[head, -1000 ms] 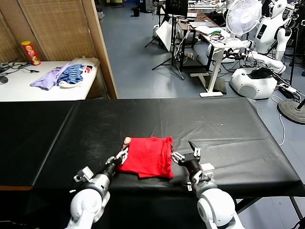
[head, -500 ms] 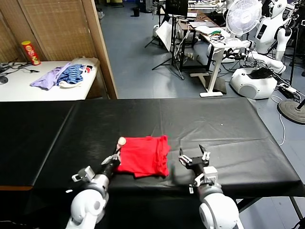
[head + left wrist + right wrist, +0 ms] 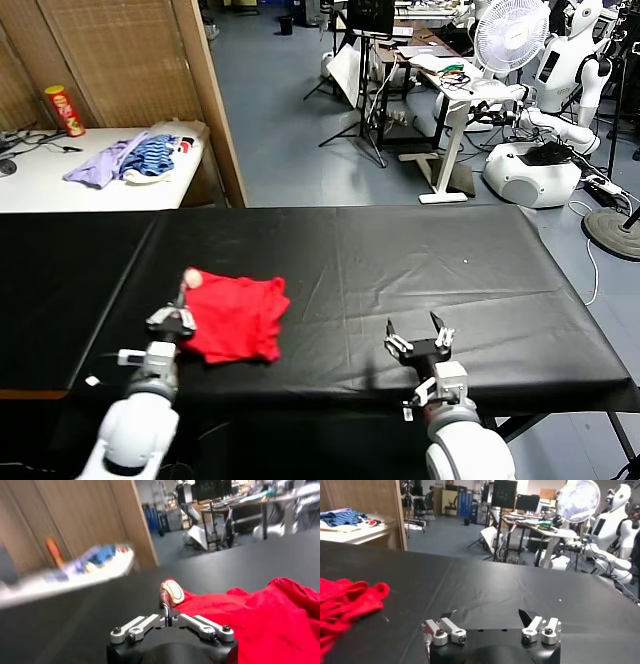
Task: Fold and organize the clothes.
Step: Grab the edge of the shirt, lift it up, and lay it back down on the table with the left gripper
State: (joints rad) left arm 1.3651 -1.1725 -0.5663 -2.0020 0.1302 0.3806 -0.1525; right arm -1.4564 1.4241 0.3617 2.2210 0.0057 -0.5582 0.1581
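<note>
- Dragging done so far: red T-shirt [image 3: 236, 317] now lies on the left part of the black desk [image 3: 420, 260], folded into a rumpled bundle; a second ago it sat near the middle of the front edge, between the two claws.
- Left claw [image 3: 184, 292] is pressed together, pinching the shirt's left edge; a second ago it stood partly spread at that same edge. In the left wrist view the fingertips [image 3: 170, 596] meet right at the red cloth [image 3: 260, 615].
- Left arm has swung out to the robot's left, taking the shirt with it.
- Right claw [image 3: 420, 335] is spread wide, holding nothing, near the desk's front edge right of centre. A second ago it was touching the shirt's right edge; now it is well apart from it.
- Right wrist view: both fingers apart over bare black cover, shirt [image 3: 345, 605] off to one side.
- Unchanged: white side desk [image 3: 60, 185] behind on the left, with the lavender garment [image 3: 98, 162], blue striped garment [image 3: 152, 156] and red can [image 3: 64, 110].
</note>
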